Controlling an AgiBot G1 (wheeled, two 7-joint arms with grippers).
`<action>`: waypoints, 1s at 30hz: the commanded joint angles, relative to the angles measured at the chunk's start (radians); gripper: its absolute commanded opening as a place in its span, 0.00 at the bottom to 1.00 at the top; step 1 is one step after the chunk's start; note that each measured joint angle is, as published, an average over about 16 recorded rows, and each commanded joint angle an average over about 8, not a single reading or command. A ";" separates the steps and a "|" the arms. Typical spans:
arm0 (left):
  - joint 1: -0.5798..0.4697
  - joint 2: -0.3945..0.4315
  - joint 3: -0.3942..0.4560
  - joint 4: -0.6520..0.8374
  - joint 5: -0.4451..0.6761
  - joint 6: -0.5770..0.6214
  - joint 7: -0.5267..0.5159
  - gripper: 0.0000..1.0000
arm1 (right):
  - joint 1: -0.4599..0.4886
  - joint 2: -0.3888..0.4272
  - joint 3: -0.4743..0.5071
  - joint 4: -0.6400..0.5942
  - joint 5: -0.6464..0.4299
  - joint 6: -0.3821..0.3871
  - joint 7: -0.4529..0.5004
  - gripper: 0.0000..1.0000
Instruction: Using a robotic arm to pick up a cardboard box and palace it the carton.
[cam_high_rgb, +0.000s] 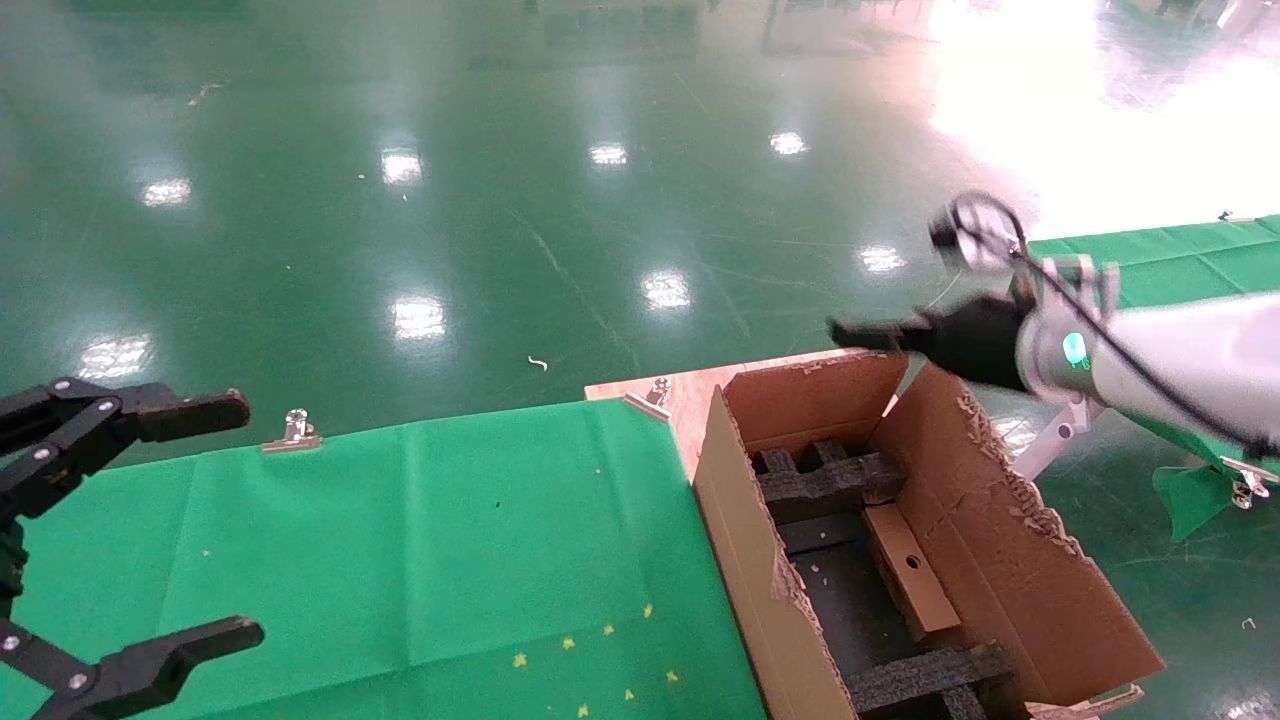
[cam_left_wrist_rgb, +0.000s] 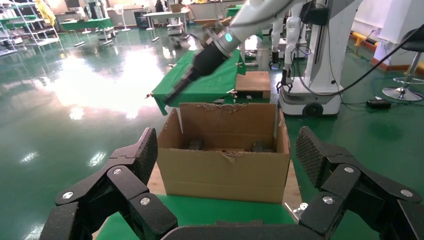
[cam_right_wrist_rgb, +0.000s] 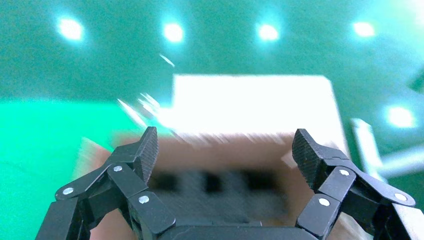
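The carton (cam_high_rgb: 1010, 560) stands open on the table's right end, with black foam inserts (cam_high_rgb: 825, 480) inside. The small cardboard box (cam_high_rgb: 908, 585) lies inside it along the right wall, its round hole facing up. My right gripper (cam_high_rgb: 855, 335), on the white robotic arm (cam_high_rgb: 1180, 355), hovers above the carton's far edge. In the right wrist view that gripper (cam_right_wrist_rgb: 225, 150) is open and holds nothing, with the blurred carton (cam_right_wrist_rgb: 225, 165) below. My left gripper (cam_high_rgb: 250, 518) is parked open over the table's left side. The left wrist view faces the carton (cam_left_wrist_rgb: 225, 172) between open fingers (cam_left_wrist_rgb: 145, 155).
A green cloth (cam_high_rgb: 450, 560) covers the table, held by metal clips (cam_high_rgb: 292, 432). A bare wooden corner (cam_high_rgb: 690, 395) shows beside the carton. A second green-covered table (cam_high_rgb: 1180, 250) stands to the right, and the shiny green floor (cam_high_rgb: 500, 200) surrounds everything. A white robot base (cam_left_wrist_rgb: 325, 75) stands beyond.
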 joint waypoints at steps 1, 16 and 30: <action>0.000 0.000 0.000 0.000 0.000 0.000 0.000 1.00 | 0.034 -0.009 0.011 0.003 0.084 0.029 -0.043 1.00; 0.000 0.000 0.000 0.000 0.000 -0.001 0.000 1.00 | 0.078 -0.019 0.077 0.006 0.327 -0.015 -0.119 1.00; 0.000 0.000 0.001 0.001 -0.001 -0.001 0.001 1.00 | -0.133 -0.049 0.411 -0.012 0.507 -0.246 -0.510 1.00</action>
